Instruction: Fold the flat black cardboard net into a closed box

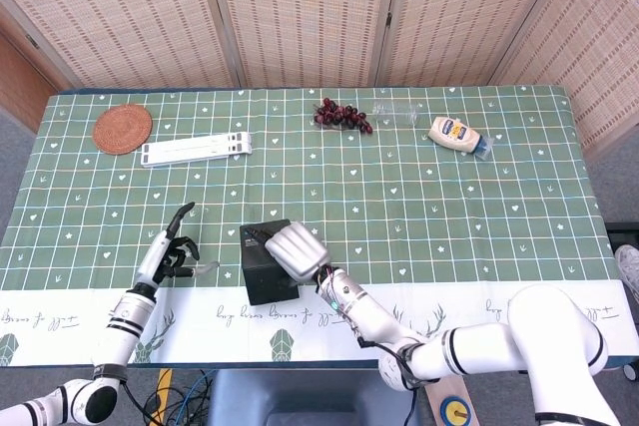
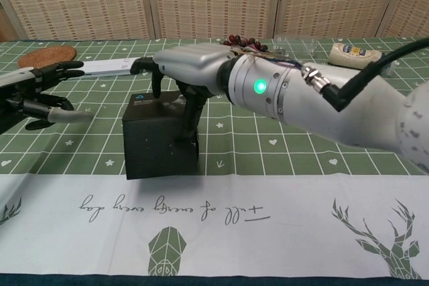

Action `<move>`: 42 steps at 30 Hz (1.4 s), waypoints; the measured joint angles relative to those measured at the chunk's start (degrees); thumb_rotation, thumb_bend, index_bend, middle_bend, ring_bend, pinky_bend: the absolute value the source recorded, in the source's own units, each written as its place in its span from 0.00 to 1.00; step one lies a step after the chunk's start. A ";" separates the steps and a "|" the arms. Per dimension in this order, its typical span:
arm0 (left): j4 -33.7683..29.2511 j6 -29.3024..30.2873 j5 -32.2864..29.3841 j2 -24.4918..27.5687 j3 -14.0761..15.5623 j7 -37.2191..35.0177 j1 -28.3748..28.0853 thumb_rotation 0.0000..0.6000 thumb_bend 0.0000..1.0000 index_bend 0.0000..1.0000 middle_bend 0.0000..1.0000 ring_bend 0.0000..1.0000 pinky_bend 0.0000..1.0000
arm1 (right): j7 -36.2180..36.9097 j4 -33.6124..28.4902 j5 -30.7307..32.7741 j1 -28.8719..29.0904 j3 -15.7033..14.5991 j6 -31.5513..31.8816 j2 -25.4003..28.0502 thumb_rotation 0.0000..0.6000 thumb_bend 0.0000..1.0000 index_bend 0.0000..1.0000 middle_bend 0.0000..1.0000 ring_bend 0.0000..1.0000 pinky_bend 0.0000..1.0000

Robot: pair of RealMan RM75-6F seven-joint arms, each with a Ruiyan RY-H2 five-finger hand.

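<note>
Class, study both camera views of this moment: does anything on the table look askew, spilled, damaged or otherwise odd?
Nothing looks spilled or damaged. The black box stands upright near the table's front edge, with the right hand resting on it. The mayonnaise bottle lies on its side at the far right, beside a clear bottle that is also lying down.

Woven folding screen stands behind the green-clothed table.
</note>
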 measured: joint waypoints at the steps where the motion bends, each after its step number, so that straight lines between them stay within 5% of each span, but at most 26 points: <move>1: -0.31 0.13 0.23 0.37 -0.07 -0.31 0.14 1.00 0.15 0.00 0.00 0.58 0.93 | -0.48 0.72 -1.05 -0.29 -0.46 0.64 -0.63 1.00 0.02 0.09 0.28 0.70 1.00; 19: -1.74 0.37 2.55 2.44 0.43 -4.37 1.01 1.00 0.14 0.00 0.00 0.58 0.93 | 1.98 17.18 -16.36 -5.44 -3.82 4.72 -10.38 1.00 0.35 0.25 0.32 0.73 1.00; 42: -1.42 0.77 3.09 2.57 0.43 -5.87 0.84 1.00 0.15 0.00 0.00 0.58 0.93 | 2.45 21.39 -22.65 -8.46 -1.12 2.07 -12.21 1.00 0.54 0.28 0.38 0.74 1.00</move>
